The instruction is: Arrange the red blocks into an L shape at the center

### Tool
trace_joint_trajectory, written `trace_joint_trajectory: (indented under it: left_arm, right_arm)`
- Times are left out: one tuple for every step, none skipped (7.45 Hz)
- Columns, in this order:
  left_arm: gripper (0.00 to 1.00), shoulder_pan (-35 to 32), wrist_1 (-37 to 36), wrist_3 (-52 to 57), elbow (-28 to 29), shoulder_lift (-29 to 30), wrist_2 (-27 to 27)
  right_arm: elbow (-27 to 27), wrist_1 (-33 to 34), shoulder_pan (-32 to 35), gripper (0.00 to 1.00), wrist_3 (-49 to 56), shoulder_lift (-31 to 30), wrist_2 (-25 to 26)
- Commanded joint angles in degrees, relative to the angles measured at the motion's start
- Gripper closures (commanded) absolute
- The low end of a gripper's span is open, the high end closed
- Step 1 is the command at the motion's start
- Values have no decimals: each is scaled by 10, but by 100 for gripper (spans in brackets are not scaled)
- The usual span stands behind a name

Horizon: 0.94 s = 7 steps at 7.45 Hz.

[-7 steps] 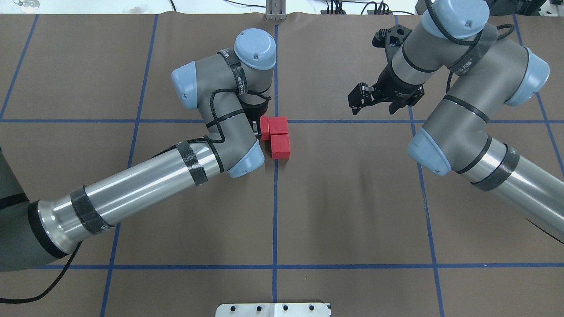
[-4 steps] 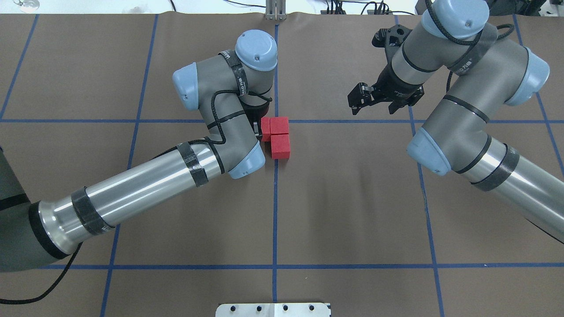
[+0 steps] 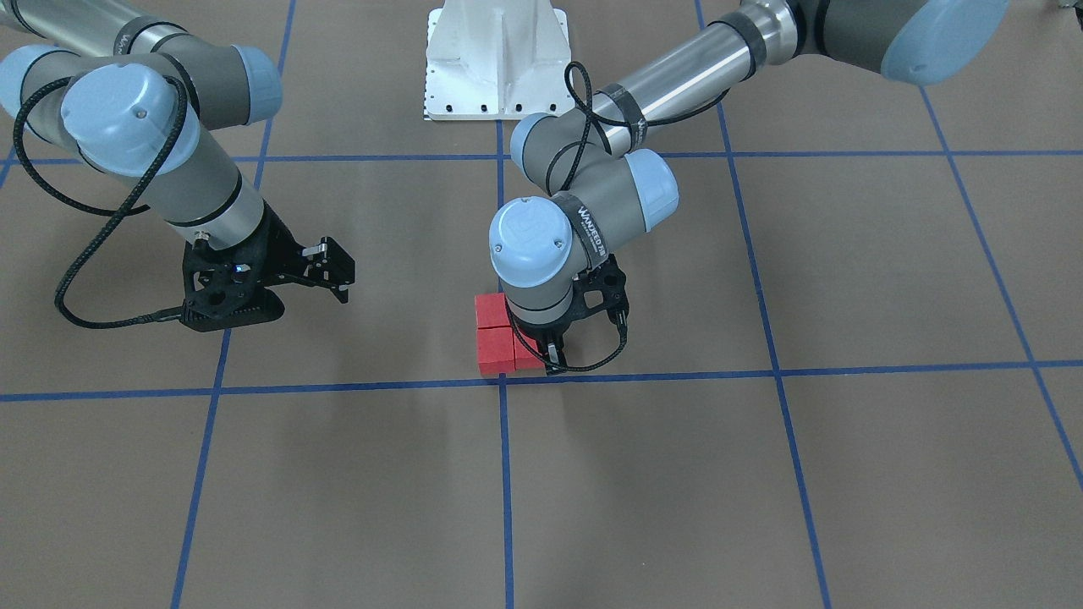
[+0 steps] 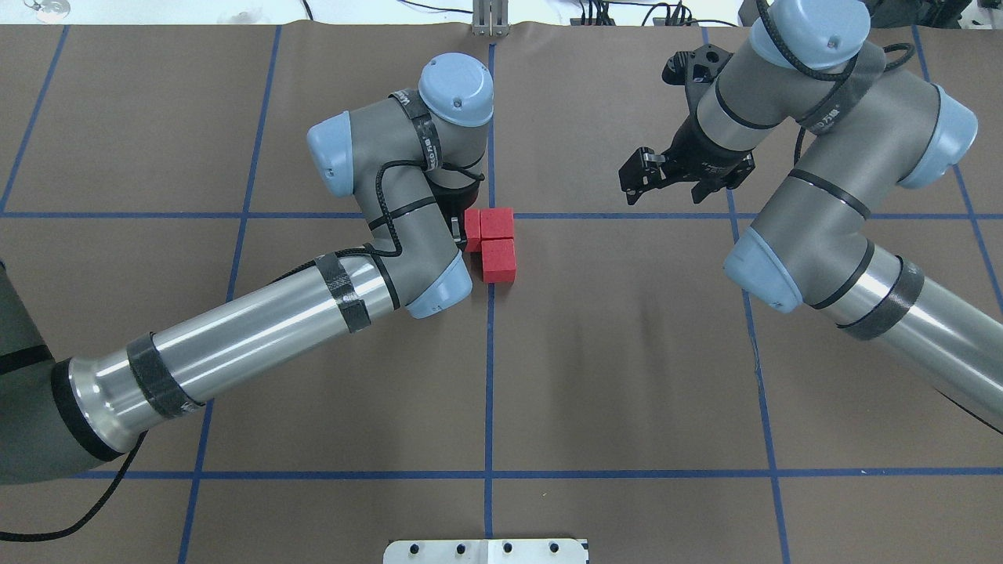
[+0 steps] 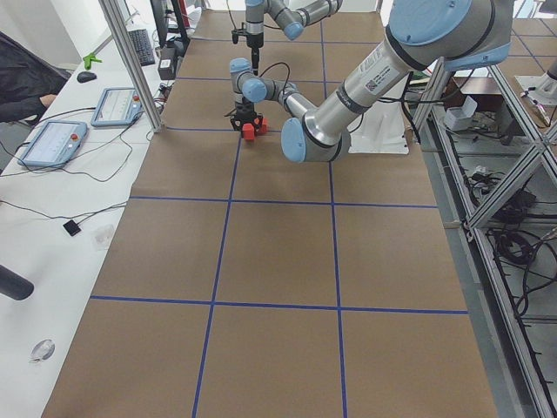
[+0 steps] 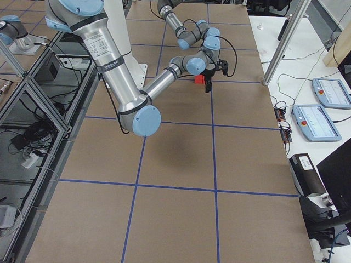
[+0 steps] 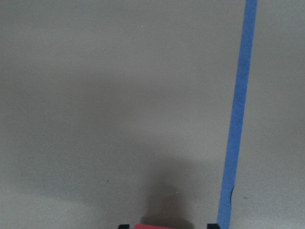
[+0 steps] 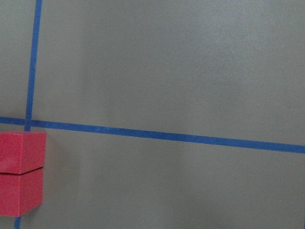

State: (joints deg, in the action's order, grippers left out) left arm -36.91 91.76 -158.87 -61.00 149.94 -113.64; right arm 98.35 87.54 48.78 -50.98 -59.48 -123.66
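Note:
Three red blocks lie together just on my side of the center crossing (image 4: 491,215), forming an L. One block (image 4: 496,222) sits by the crossing, one (image 4: 499,259) is nearer to me, and the third (image 4: 472,229) lies to their left, half hidden under my left wrist. My left gripper (image 3: 548,362) stands upright on that third block and looks shut on it (image 7: 159,226). My right gripper (image 4: 668,182) is open and empty, off to the right above the floor. Its wrist view shows two blocks (image 8: 21,152) at the left edge.
Blue tape lines (image 4: 752,329) divide the brown floor into squares. The white robot base plate (image 3: 497,59) stands at the robot's edge of the table. The left forearm (image 4: 258,345) slants across the near left square.
The left arm has barely moved, and the third block still lies against the other two. Since half a second ago nothing has visibly moved. The right arm has stayed still.

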Motion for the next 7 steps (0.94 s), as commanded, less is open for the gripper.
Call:
trace_joint_trajectory:
  left_arm:
    - [40,0,0,0,0,-1,0]
    - [38,0,0,0,0,0,0]
    - [37,0,1,-1,-1,0,0]
    - [24,0,1,-1,0,1,0]
    - [1,3,1,-1,-1,1,0]
    - [1,4,1,-1,-1,3,0]
    - [1,4,1,0,-1,4,0]
  right_arm:
    - [0,0,0,1,0,1,0]
    - [0,-1,0,1,0,1,0]
    - [-1,-1,0,1,0,1,1]
    - [0,-1,1,1,2,1,0]
    - [-1,-1,3,1,4,0,0]
    - [0,-1,4,1,4,0,0]
    - [-1,-1,4,1,4,0,0]
